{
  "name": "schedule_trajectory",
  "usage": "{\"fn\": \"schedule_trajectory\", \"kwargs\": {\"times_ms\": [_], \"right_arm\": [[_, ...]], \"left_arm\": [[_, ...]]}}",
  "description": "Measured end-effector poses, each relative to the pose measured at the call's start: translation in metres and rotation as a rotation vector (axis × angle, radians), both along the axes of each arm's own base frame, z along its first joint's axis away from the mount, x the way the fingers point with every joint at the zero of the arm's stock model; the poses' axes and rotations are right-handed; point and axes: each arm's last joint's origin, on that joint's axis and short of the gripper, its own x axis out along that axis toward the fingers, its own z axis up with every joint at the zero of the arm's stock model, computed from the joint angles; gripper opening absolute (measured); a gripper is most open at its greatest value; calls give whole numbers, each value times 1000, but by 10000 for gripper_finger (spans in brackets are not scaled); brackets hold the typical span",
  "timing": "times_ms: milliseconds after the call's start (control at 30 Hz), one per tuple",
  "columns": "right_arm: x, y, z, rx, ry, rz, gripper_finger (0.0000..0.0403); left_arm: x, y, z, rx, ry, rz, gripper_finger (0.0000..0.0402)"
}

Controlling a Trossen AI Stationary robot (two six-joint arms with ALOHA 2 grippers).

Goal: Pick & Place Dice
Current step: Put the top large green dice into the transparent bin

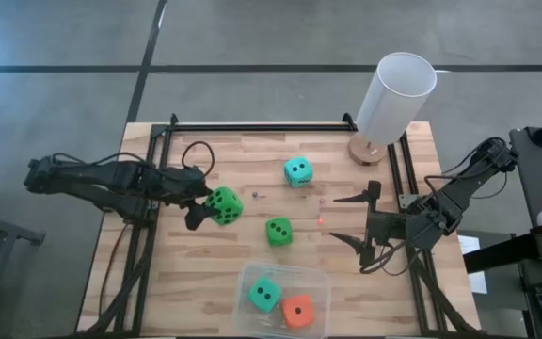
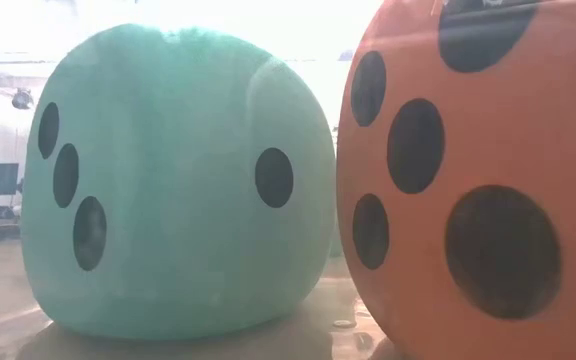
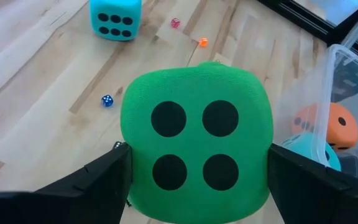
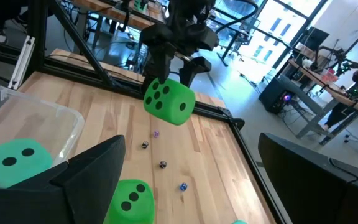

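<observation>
My left gripper point(image 1: 209, 207) is shut on a bright green die point(image 3: 194, 143), held in the air over the table's left middle. The right wrist view shows this die point(image 4: 168, 101) clear of the wood. A second green die point(image 1: 278, 231) sits on the table centre. One teal die point(image 1: 297, 170) sits farther back. Another teal die point(image 1: 264, 294) and the orange-red die point(image 1: 297, 310) lie in a clear tub point(image 1: 320, 282) at the near edge. My right gripper point(image 1: 335, 217) is open above the table's right side and touches nothing. My left gripper pinches the green die by two opposite side faces point(image 3: 128, 168), one dark finger point(image 3: 92, 186) on each. The four-pip face points back at the wrist. The fingers reach in from the table's left. The die is lifted clear of the table.
A tall white cylinder on a round wooden base point(image 1: 395, 94) stands at the far right corner. Several tiny dice point(image 3: 107, 100) are scattered on the wood between the big ones. Black rails point(image 1: 252, 125) run along the far edge and both sides.
</observation>
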Motion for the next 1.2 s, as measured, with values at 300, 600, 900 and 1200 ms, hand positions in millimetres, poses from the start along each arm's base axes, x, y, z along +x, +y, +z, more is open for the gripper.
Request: {"fn": "schedule_trajectory", "kwargs": {"times_ms": [300,600,900,1200], "right_arm": [[0,0,0,0,0,0,366],[0,0,0,0,0,0,366],[0,0,0,2,-2,0,366],[0,0,0,2,-2,0,366]], "left_arm": [[1,-11,2,-3,-28,-61,323],[7,-24,-2,-1,-24,-123,321],[22,-40,-14,7,30,-183,320],[26,-51,-12,-2,-13,-228,320]]}}
